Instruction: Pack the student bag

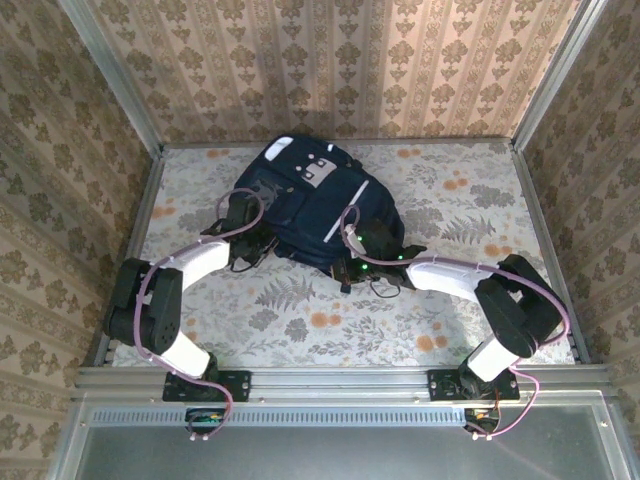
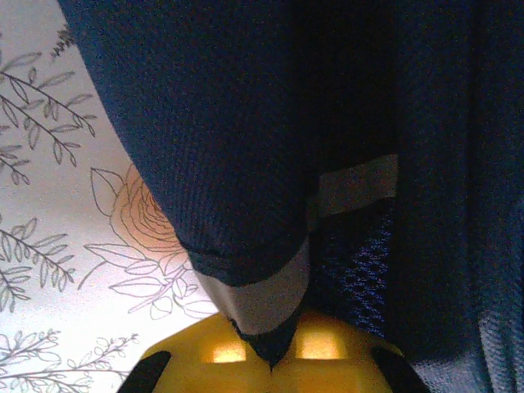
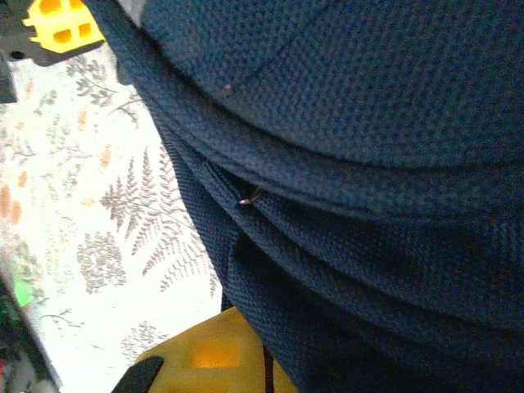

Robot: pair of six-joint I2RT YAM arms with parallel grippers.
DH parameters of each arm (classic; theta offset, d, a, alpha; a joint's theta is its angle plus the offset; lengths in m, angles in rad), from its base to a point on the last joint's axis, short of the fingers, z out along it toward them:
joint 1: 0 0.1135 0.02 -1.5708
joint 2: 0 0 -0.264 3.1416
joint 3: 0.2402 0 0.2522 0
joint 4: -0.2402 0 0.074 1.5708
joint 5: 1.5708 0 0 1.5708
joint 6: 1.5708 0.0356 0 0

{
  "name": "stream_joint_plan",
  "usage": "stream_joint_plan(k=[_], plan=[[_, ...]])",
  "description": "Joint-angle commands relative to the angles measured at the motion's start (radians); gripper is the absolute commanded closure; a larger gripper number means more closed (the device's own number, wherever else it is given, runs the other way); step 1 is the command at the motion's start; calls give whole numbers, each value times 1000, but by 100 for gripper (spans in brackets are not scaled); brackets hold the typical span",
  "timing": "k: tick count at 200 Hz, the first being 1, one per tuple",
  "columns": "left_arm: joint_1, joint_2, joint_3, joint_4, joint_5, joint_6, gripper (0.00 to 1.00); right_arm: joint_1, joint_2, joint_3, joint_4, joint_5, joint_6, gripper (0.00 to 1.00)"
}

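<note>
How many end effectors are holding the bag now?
2. The left end effector pinches a trimmed edge on the student bag's left side; the right end effector is shut on fabric at its near right edge.

One student bag [image 1: 315, 205], one table [image 1: 300, 325], two grippers: the left gripper [image 2: 273, 350] and the right gripper [image 3: 262, 360].

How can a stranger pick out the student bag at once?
Start at the floral table; look to its far middle, where both arms reach. The student bag lies there. Unlike the black-and-white arms beside it, it is dark navy fabric with white stripes and a grey-white patch.
</note>
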Motion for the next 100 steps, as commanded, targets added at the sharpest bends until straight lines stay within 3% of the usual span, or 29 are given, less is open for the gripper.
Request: stream_joint_plan(k=[1, 18, 37, 66, 100], plan=[[29, -48, 31, 1, -77, 33, 83, 3, 11, -52, 182, -126, 171, 100], [32, -85, 34, -30, -35, 32, 62, 2, 26, -69, 268, -103, 235, 100], [25, -138, 28, -74, 19, 15, 50, 5, 52, -81, 340, -86, 288, 100], [-12, -235, -49, -83, 74, -59, 45, 18, 73, -72, 360, -56, 284, 100], [-81, -294, -154, -18, 50, -155, 42, 23, 70, -87, 417, -44, 296, 100]])
